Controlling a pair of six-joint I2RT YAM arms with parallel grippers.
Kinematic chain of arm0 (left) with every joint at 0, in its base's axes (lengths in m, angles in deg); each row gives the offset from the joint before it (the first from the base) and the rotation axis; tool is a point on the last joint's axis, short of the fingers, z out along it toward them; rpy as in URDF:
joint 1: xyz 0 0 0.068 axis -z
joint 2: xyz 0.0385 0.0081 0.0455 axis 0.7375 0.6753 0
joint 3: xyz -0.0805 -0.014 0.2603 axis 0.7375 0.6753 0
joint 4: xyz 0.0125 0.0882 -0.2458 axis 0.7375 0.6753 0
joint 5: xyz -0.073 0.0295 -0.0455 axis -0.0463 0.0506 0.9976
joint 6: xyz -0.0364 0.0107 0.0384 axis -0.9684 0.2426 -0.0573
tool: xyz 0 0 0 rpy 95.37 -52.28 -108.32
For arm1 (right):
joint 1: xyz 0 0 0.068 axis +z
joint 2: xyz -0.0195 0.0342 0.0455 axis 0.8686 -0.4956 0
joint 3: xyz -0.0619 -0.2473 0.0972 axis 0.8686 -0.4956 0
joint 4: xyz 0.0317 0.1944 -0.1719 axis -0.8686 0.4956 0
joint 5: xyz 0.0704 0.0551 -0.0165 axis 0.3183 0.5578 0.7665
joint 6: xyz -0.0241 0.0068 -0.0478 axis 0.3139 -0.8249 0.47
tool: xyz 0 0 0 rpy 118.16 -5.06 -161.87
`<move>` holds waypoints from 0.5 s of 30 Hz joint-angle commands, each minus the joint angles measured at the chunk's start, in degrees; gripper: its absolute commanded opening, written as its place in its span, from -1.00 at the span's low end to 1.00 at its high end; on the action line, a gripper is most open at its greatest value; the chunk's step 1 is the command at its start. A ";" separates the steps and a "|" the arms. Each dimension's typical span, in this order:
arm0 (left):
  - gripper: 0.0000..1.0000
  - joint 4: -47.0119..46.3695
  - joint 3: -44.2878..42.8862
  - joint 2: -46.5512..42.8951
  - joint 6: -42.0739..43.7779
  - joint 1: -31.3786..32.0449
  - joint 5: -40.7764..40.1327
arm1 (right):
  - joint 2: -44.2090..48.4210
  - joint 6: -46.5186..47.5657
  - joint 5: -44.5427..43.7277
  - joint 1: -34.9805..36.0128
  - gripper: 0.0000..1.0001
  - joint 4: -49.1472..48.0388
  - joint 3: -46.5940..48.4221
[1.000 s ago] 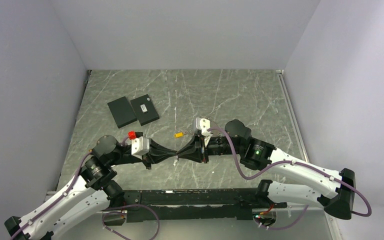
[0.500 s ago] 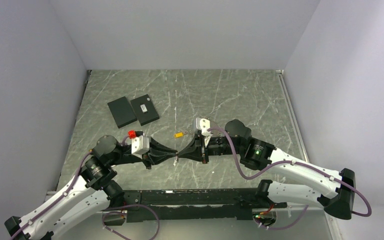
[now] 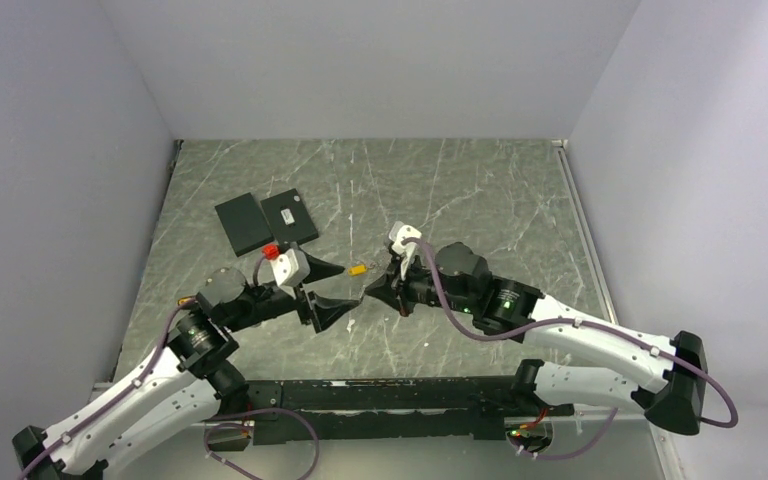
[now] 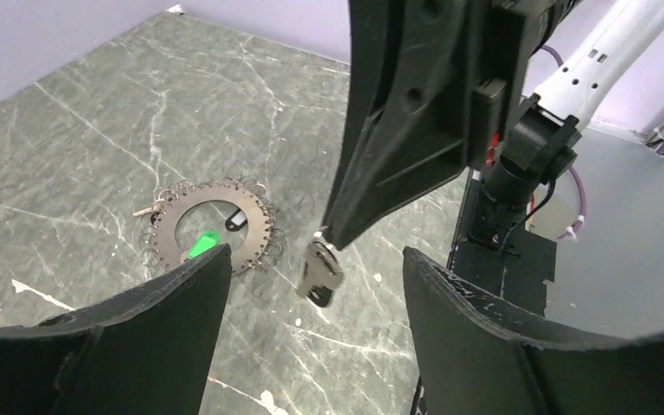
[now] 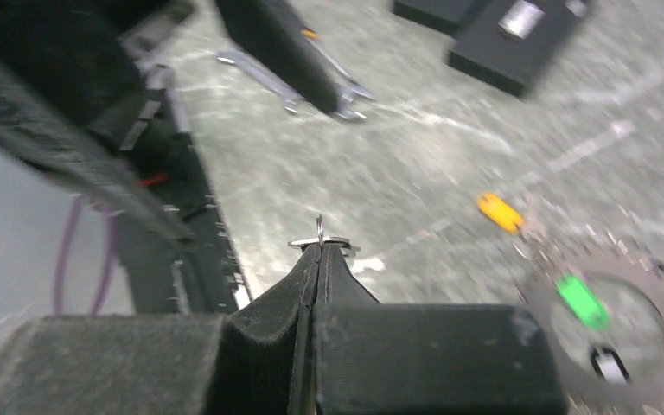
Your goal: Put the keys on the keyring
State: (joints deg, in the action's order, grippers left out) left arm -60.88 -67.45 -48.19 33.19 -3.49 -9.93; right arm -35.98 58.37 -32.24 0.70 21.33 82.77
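Lying apart, black plates (image 3: 243, 224), yellow-tagged key (image 3: 357, 268), coiled green-tagged keyring (image 4: 166, 235)

The table (image 3: 460, 190) looks like dark grey-green stone with white veins and a soft sheen. The plates (image 3: 243, 224) at upper left are matt black. The left gripper (image 4: 316, 259) has fingers (image 4: 147, 328) of finely grained matt black plastic. The right gripper (image 5: 320, 252) has fingers (image 5: 415, 346) that look rougher, almost felted. The key (image 4: 321, 275) at centre is bright silvery metal. The keyring (image 4: 166, 233) is dull grey metal, its tag (image 4: 202, 245) glossy green plastic.
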 commanded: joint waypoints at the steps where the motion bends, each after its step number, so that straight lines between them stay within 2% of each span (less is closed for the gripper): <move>1: 0.48 -5.78 1.97 2.60 -2.39 0.40 -3.70 | -1.05 -3.50 -17.37 -0.82 -1.00 6.41 -0.48; 5: 0.24 -10.45 4.74 5.93 -0.78 0.37 -6.77 | -2.73 -6.89 -22.49 -3.88 -1.00 12.31 -0.03; 9: 0.12 -16.67 8.21 11.62 4.32 0.43 -7.43 | -1.93 -9.57 -22.98 -8.58 -1.00 14.64 -1.06; 10: 0.08 -20.80 9.50 13.47 5.44 0.42 -7.45 | -1.61 -10.06 -23.06 -10.19 -1.00 15.21 -1.27; 13: -0.06 -30.91 12.31 21.26 10.31 0.41 -8.62 | -0.48 -11.12 -24.07 -13.32 -1.00 16.65 -2.11; 15: -0.08 -33.34 10.79 30.46 13.35 0.17 -8.30 | 0.29 -11.57 -23.60 -14.77 -1.00 17.05 -2.47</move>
State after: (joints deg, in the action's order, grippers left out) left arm -81.19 -55.84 -27.99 38.99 -3.23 -16.91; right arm -38.36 49.45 -53.59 -11.69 36.80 80.75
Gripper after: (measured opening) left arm 0.469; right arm 0.009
